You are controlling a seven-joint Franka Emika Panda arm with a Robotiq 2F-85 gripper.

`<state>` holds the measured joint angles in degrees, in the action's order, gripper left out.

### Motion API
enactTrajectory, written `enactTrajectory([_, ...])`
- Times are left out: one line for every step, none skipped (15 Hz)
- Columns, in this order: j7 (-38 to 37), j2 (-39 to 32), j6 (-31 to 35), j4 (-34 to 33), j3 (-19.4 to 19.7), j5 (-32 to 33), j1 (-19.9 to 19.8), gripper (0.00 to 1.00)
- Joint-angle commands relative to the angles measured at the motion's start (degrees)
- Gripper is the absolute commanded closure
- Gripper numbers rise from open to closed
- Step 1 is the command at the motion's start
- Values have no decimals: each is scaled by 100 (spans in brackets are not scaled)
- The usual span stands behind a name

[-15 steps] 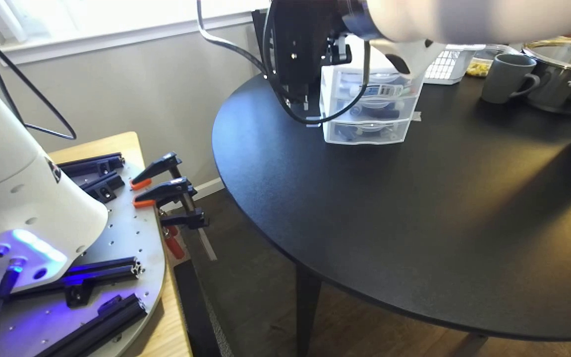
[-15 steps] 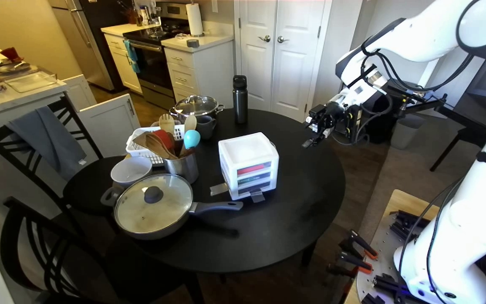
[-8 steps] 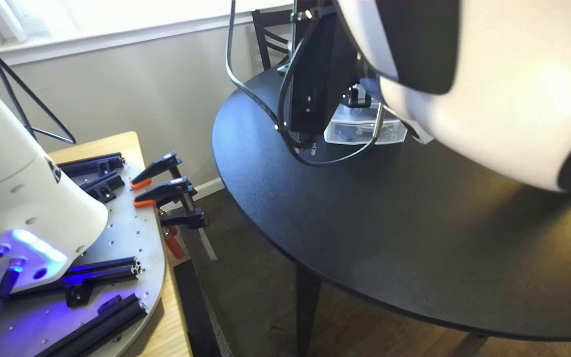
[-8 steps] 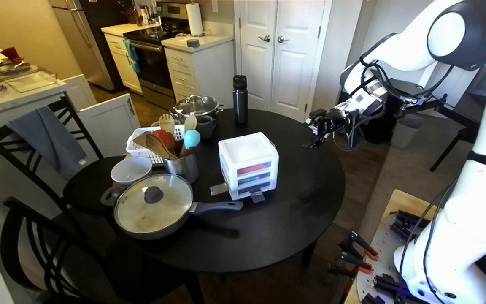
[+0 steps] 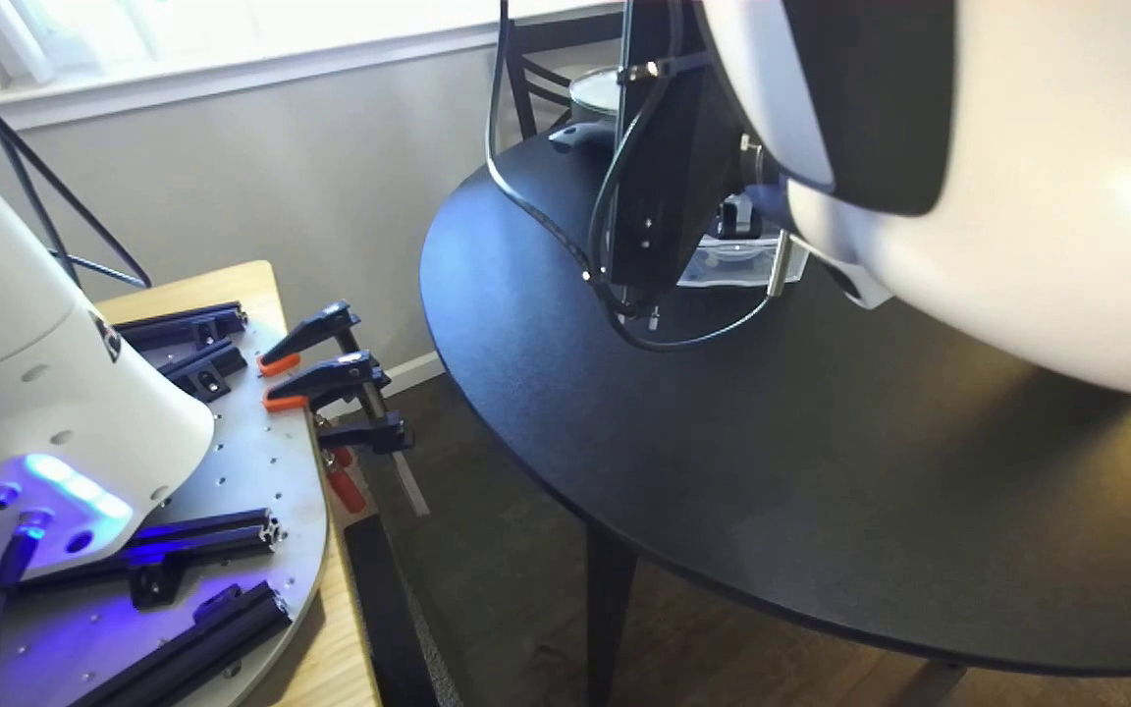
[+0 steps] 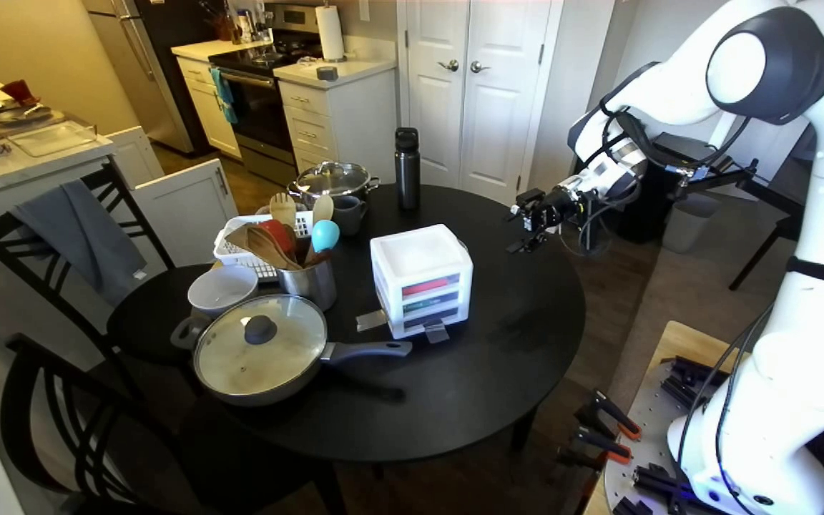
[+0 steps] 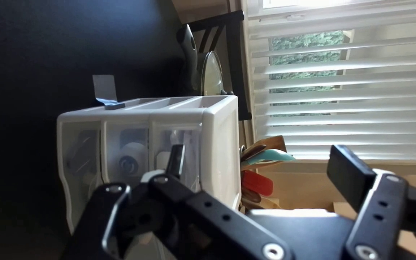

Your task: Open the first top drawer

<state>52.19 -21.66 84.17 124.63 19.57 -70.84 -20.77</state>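
Observation:
The drawer unit [image 6: 423, 250] is small, with a white frame and stacked clear drawers, and stands on the black table. Its first top drawer [image 7: 193, 139] is shut; the sideways wrist view shows it as the rightmost drawer. Something red shows through the top drawer's side [image 6: 430, 286] in an exterior view. My gripper [image 7: 263, 168] is open and empty. In the wrist view one finger lies across the top drawer's front and the other is out past the unit's top. In an exterior view my gripper [image 6: 526, 242] is apart from the unit. My arm hides the top drawer in an exterior view, where a lower drawer [image 5: 737, 263] shows.
Tape [image 6: 436, 332] lies at the unit's base. Behind it stand a utensil holder [image 6: 312, 284], a white lattice basket [image 6: 229, 247] and a lidded pan [image 6: 262, 350] whose handle reaches toward the unit. A dark bottle [image 6: 407, 172] and a pot [image 6: 333, 179] stand farther back.
The arm has come lower, and its elbow has swung in front of the unit in an exterior view. The gripper has shifted slightly toward the unit. The unit has not moved.

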Motion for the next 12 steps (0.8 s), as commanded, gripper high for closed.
enactTrajectory([0,-169,118,-363,-175,-173,34,0])
enactTrajectory([3,-247,145,-466,-227,-239,45,0])
enactTrajectory([15,-325,206,-555,-271,-331,58,0])
enactTrajectory([17,-390,283,-612,-310,-419,63,0])
enactTrajectory([-2,-422,315,-628,-347,-485,57,0])
enactTrajectory([-4,-282,192,-535,-300,-285,22,0])
enactTrajectory([-4,-350,212,-586,-325,-336,36,0])
enactTrajectory([-4,-402,214,-619,-337,-355,46,0])
enactTrajectory([-4,-431,215,-632,-342,-364,49,0])
enactTrajectory([-4,-442,215,-636,-342,-365,48,0])
enactTrajectory([-4,-442,215,-636,-342,-365,48,0])
enactTrajectory([-4,-442,215,-638,-341,-365,47,0])
